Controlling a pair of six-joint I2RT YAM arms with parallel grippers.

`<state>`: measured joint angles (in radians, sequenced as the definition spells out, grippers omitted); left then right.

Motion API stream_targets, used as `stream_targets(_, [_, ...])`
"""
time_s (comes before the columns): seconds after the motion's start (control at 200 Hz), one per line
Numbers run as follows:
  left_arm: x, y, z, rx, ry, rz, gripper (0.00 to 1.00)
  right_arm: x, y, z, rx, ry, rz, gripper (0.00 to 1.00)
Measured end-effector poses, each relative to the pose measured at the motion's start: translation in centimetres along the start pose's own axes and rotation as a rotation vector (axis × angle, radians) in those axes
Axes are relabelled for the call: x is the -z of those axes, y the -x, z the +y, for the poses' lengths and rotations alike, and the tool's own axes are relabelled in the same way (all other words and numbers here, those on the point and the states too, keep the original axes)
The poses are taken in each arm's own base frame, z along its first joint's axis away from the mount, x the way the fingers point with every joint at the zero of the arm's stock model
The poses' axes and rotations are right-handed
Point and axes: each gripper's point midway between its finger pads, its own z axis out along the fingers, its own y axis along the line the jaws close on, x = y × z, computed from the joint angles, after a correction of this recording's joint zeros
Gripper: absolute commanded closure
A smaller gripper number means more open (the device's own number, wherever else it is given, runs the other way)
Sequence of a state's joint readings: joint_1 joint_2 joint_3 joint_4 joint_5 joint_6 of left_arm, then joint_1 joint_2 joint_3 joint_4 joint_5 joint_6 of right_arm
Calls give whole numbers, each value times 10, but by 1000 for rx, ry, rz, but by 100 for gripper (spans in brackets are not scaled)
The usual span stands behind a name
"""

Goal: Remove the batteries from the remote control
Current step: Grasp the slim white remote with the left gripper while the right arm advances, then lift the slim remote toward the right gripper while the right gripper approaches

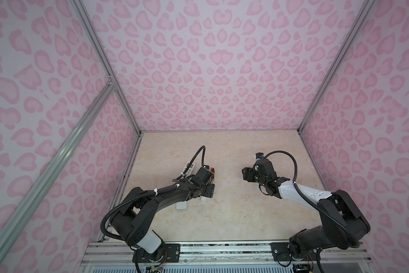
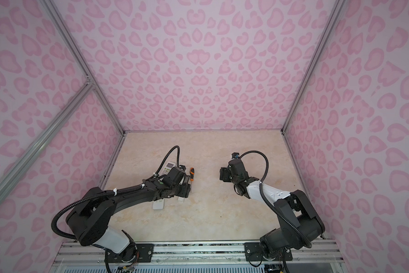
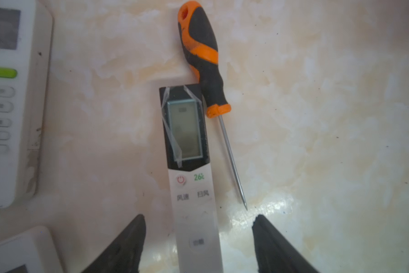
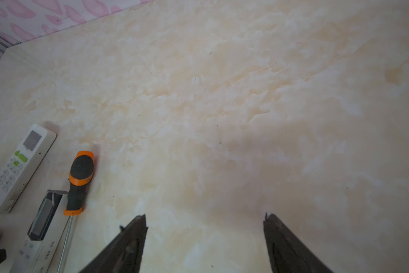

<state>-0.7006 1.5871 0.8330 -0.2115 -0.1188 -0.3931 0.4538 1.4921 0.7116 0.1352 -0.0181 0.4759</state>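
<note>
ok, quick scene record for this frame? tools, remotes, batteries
left tool: open, straddling slim remote, gaps both sides
right tool: open, over bare table
slim remote: flat, face up
screwdriver: flat, alongside slim remote, handle at its screen end
wide remote: face up, apart from slim remote
third remote: only a corner in the left wrist view
batteries: none in view

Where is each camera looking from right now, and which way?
Top views: high behind left arm and right arm, both shown, facing down and forward at the table.
Left wrist: over left gripper, open astride slim remote, screwdriver beside.
Right wrist: over right gripper, open above bare table.
Shared: both wrist views show screwdriver, slim remote, wide remote.
</note>
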Motion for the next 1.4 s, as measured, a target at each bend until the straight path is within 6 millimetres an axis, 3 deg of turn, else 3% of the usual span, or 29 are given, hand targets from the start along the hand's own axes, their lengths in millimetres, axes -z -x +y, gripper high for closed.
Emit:
stream_targets(0.26, [-18, -6, 2, 14, 40, 37, 54, -3, -7, 6, -25, 29, 35, 27])
stream_targets(0.48, [-18, -6, 0, 21, 38, 36, 76, 0, -1, 5, -43, 35, 33, 29])
stream_targets(0.775, [16, 21, -12, 0, -30, -68, 85, 5, 19, -18, -161, 43, 22, 33])
stream_targets(0.91, [32, 27, -27, -31, -111, -98, 85, 8, 32, -23, -192, 60, 5, 35])
stream_targets(1.035, [35, 32, -44, -39, -205, -125, 87, 10, 41, -26, -224, 88, 2, 40])
stream_targets(1.4, [2, 34, -118, -26, -448, -76, 92, -13, 23, -31, -279, 149, 82, 58])
